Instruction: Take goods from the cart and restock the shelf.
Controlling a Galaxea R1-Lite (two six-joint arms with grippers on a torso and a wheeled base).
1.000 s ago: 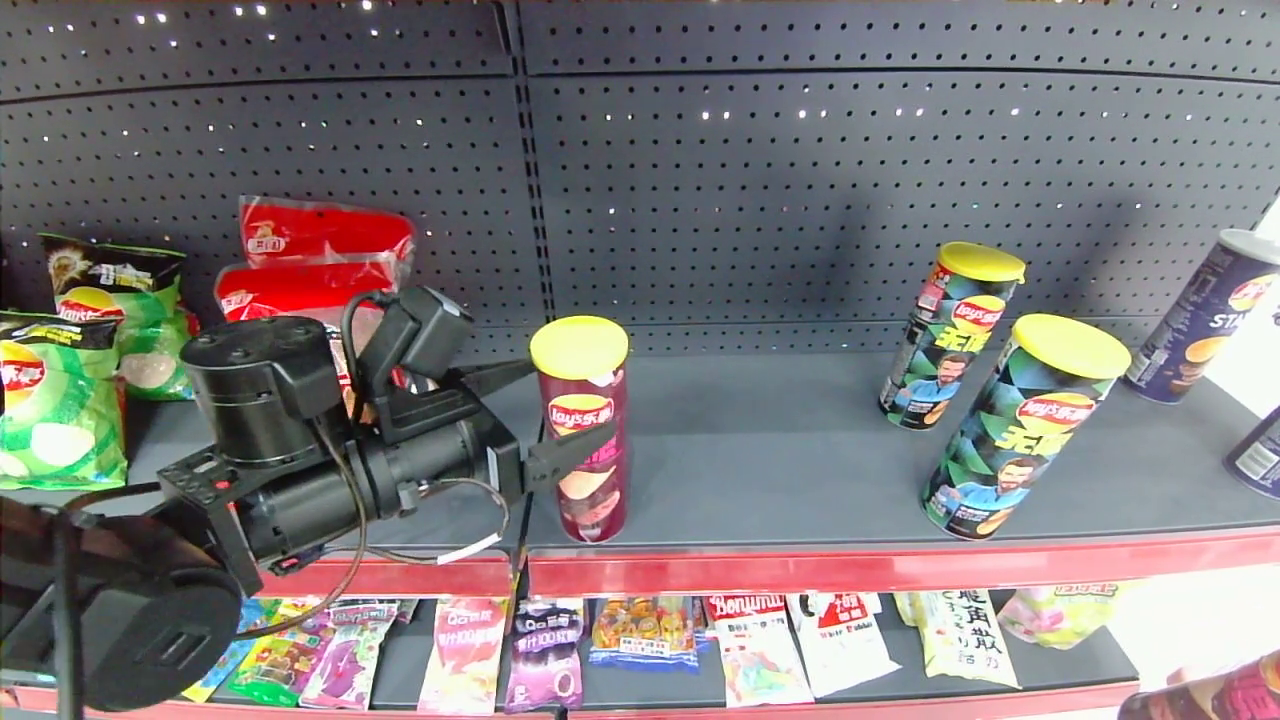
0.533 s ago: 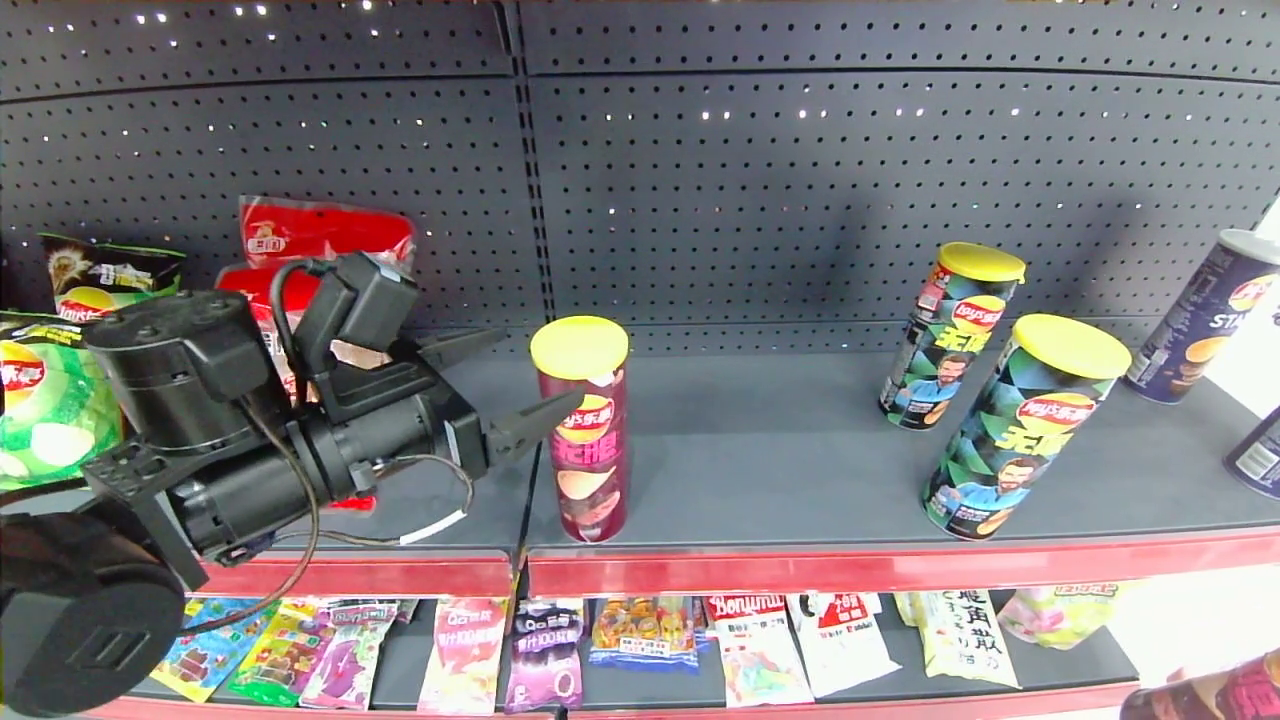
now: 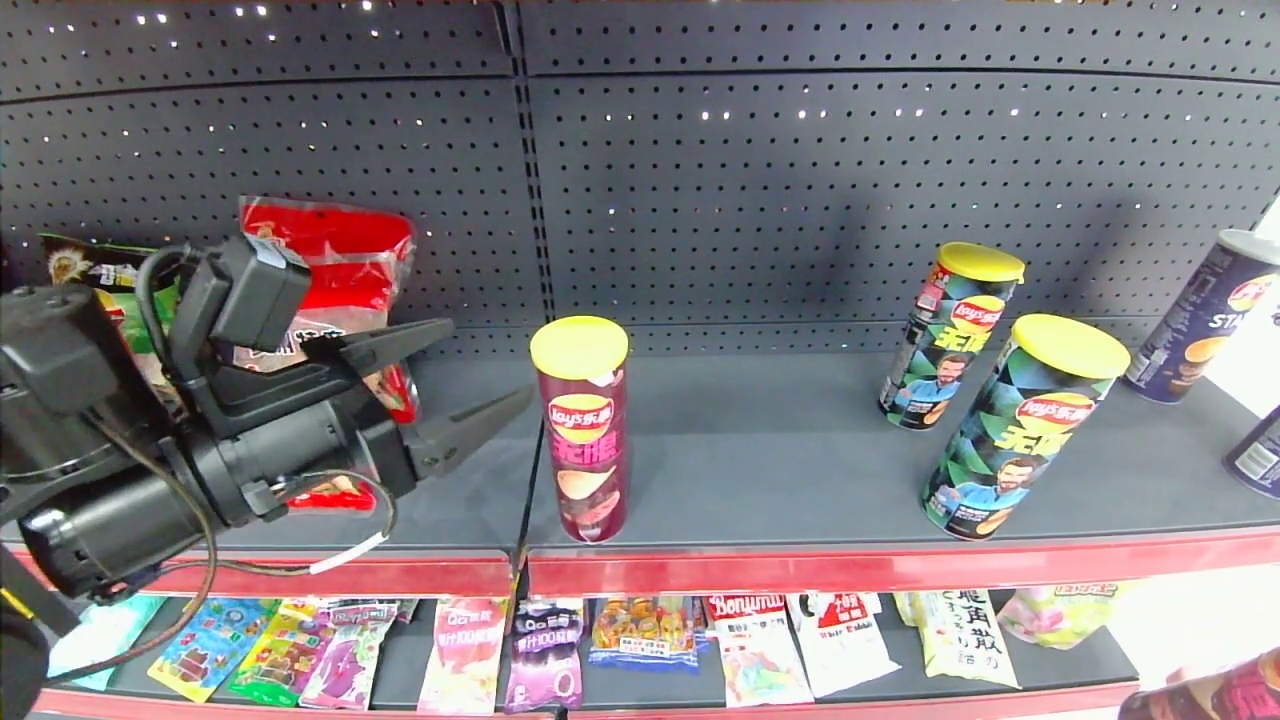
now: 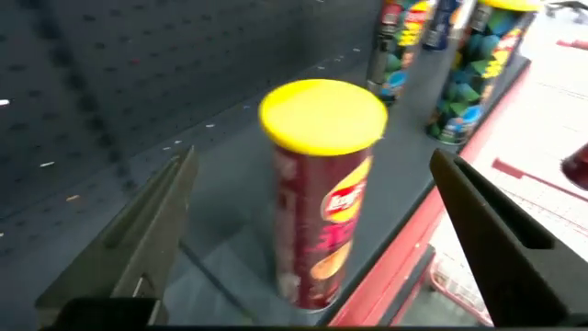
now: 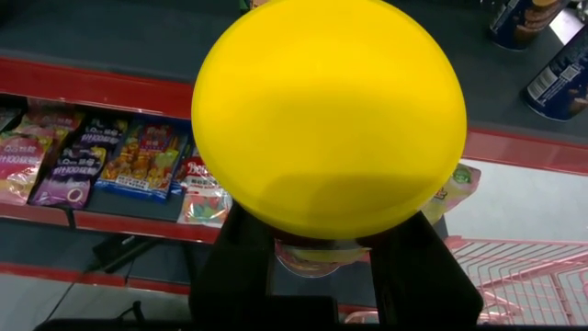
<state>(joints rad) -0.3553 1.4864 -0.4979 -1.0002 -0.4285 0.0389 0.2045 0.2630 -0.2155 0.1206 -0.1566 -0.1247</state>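
A maroon chip can [image 3: 585, 430] with a yellow lid stands upright near the front edge of the grey shelf [image 3: 760, 450]. My left gripper [image 3: 489, 360] hangs open just to its left, with its fingertips apart from the can. In the left wrist view the same can [image 4: 322, 193] stands a little beyond the spread fingers [image 4: 138, 248]. My right gripper [image 5: 335, 248] is shut on another chip can, whose yellow lid [image 5: 329, 115] faces the camera. Its maroon body [image 3: 1200, 700] peeks in at the lower right of the head view.
Two green-patterned cans [image 3: 950, 335] [image 3: 1030, 430] and dark blue cans [image 3: 1200, 315] stand at the right of the shelf. Chip bags [image 3: 60, 400] and red bags [image 3: 330, 250] sit at the left. Snack packets [image 3: 640, 640] line the lower shelf. A pink cart [image 5: 514, 276] is below.
My left gripper has drawn back to the left, from around the maroon can to clear of it. The can stays standing in place.
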